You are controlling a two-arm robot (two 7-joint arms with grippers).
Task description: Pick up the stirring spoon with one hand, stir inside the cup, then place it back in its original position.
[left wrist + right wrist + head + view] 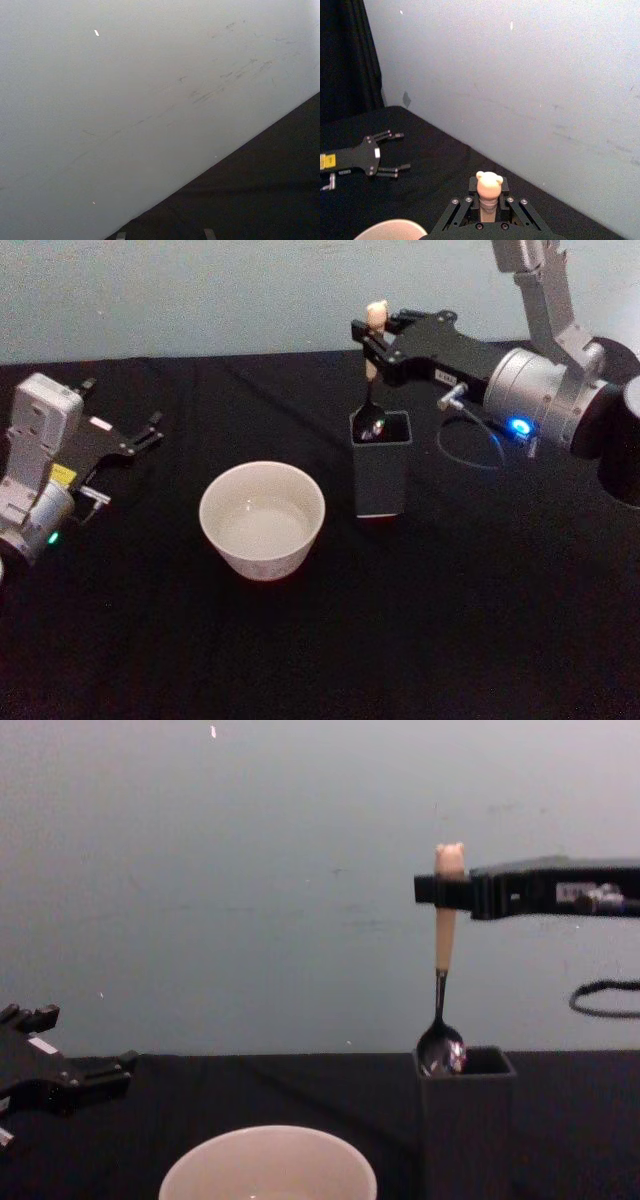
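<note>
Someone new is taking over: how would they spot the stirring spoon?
On the black table, right of the wide cream-white round cup, stands a dark grey square-sided holder. The small spoon hangs upright over its mouth, pinched by the right gripper. Only it has a beige handle topped by a tiny bear head.

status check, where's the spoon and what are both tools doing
Right tool shut on spoon handle, its bowl at holder mouth. Left tool open, parked at left. Nothing stands between holder and cup.
</note>
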